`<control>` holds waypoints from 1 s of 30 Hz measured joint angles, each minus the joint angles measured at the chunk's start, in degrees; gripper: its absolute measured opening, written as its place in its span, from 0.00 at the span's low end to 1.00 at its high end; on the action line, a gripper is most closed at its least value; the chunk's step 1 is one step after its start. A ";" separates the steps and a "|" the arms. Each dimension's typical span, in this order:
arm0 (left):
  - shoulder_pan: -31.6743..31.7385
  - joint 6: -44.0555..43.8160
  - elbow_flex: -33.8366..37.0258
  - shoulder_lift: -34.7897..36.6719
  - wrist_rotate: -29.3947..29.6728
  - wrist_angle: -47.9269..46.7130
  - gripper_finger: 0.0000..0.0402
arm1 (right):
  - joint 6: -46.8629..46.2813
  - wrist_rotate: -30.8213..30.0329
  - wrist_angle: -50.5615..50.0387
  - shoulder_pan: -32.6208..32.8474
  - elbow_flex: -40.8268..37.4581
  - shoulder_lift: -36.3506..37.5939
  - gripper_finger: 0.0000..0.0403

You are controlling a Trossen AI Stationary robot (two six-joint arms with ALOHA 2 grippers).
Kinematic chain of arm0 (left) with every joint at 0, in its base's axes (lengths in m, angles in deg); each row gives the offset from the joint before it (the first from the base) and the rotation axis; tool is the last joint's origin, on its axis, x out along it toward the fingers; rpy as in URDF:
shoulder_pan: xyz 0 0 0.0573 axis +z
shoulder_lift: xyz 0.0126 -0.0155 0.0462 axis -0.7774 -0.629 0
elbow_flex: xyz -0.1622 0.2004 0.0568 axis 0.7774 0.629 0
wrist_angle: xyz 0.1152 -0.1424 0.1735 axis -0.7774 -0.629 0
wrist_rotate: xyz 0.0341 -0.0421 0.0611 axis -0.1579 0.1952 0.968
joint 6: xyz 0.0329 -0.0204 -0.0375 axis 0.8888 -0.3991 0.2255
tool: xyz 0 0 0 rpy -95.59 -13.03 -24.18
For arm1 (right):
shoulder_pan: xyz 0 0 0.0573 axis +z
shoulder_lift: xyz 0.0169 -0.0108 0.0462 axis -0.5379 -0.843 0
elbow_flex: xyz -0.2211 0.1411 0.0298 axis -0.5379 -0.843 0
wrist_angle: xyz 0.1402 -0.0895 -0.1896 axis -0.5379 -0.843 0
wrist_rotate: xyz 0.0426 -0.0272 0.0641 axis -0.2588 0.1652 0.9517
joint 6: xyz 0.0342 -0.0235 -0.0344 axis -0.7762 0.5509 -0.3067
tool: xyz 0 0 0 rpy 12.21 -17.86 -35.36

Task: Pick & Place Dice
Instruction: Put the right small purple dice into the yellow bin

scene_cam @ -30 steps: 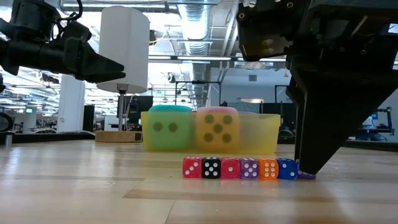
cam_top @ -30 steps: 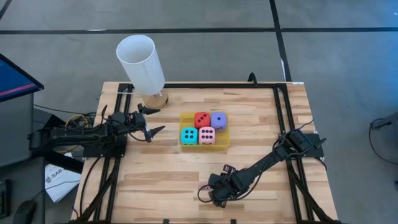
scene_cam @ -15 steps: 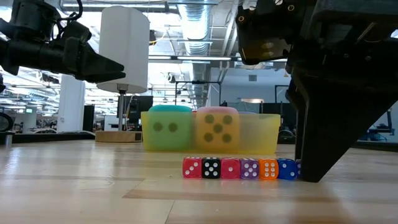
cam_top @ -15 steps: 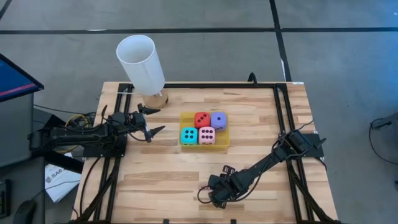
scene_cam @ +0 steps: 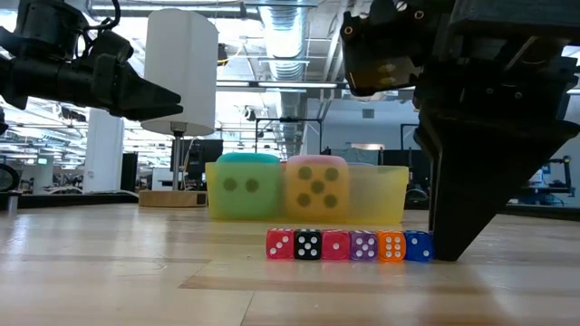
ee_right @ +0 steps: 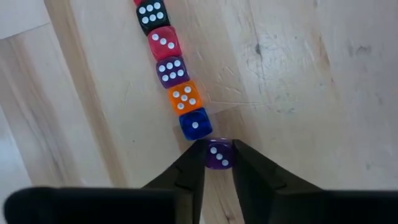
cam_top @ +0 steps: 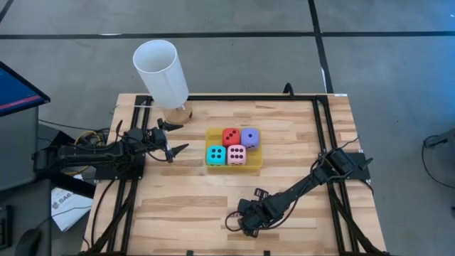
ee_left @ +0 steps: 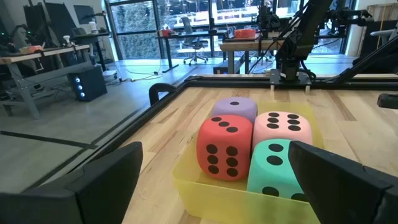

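Observation:
The dice, four soft cubes in red (cam_top: 230, 136), purple (cam_top: 249, 136), cyan (cam_top: 215, 154) and pink (cam_top: 237, 154), sit in a yellow tray (cam_top: 234, 167) at mid-table. My left gripper (cam_top: 182, 136) hovers open and level just left of the tray, facing the dice (ee_left: 224, 146). My right gripper (ee_right: 219, 169) points steeply down near the table's near edge, at the end of a row of tiny dice (scene_cam: 349, 244). It is shut on a tiny purple die (ee_right: 219, 154). My right gripper pinches the tiny purple die by two opposite side faces (ee_right: 211, 157) between its fingertips (ee_right: 189, 171). The fingers come from above, pointing steeply down. The die rests on the table at the row's end, right beside the blue die (ee_right: 194, 123).
A tall white cylinder (cam_top: 162, 71) on a round wooden base stands at the table's far left corner. A black frame rail (cam_top: 323, 135) runs along the table's sides. Bare wood lies between the tray and the row of tiny dice.
In the low view my right gripper's dark finger has moved in toward the row of tiny dice. It now covers the tiny purple die that showed beside it a second ago. The row has not shifted.

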 joint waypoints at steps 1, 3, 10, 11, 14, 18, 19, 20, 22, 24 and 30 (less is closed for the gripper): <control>0.01 0.00 0.00 0.01 0.00 0.00 0.98 | 0.25 0.10 -0.06 0.00 0.00 0.00 0.16; 0.02 0.00 0.00 0.02 0.00 0.00 0.98 | 0.49 0.17 -0.15 0.00 0.02 0.00 0.15; 0.02 0.01 0.00 0.00 0.01 0.00 0.98 | 1.33 0.43 -2.80 -0.12 1.32 0.49 0.14; 0.00 0.00 0.00 0.01 0.02 0.00 0.98 | 2.11 0.88 -4.49 -0.14 1.83 0.63 0.14; 0.01 0.00 0.00 0.00 0.02 -0.01 0.98 | 4.53 1.25 -9.16 -0.01 4.17 1.28 0.14; 0.02 0.02 0.00 0.00 0.02 -0.01 0.98 | 6.28 0.83 -17.98 -0.47 8.29 2.02 0.14; 0.00 0.00 0.00 0.00 0.02 0.00 0.98 | 6.91 0.54 -20.06 -0.72 9.29 1.89 0.14; 0.01 0.00 0.00 0.00 0.04 -0.02 0.98 | 7.63 0.21 -22.15 -0.98 10.22 1.89 0.14; 0.00 0.00 0.00 0.00 0.02 0.00 0.98 | 9.21 -1.43 -24.67 -1.58 12.18 2.01 0.14; 0.02 0.00 0.00 0.00 0.04 -0.02 0.98 | 11.24 -2.76 -27.94 -2.27 13.90 2.01 0.14; 0.01 0.00 0.00 0.00 0.02 -0.02 0.98 | 18.86 -6.27 -34.76 -5.61 18.53 2.03 0.12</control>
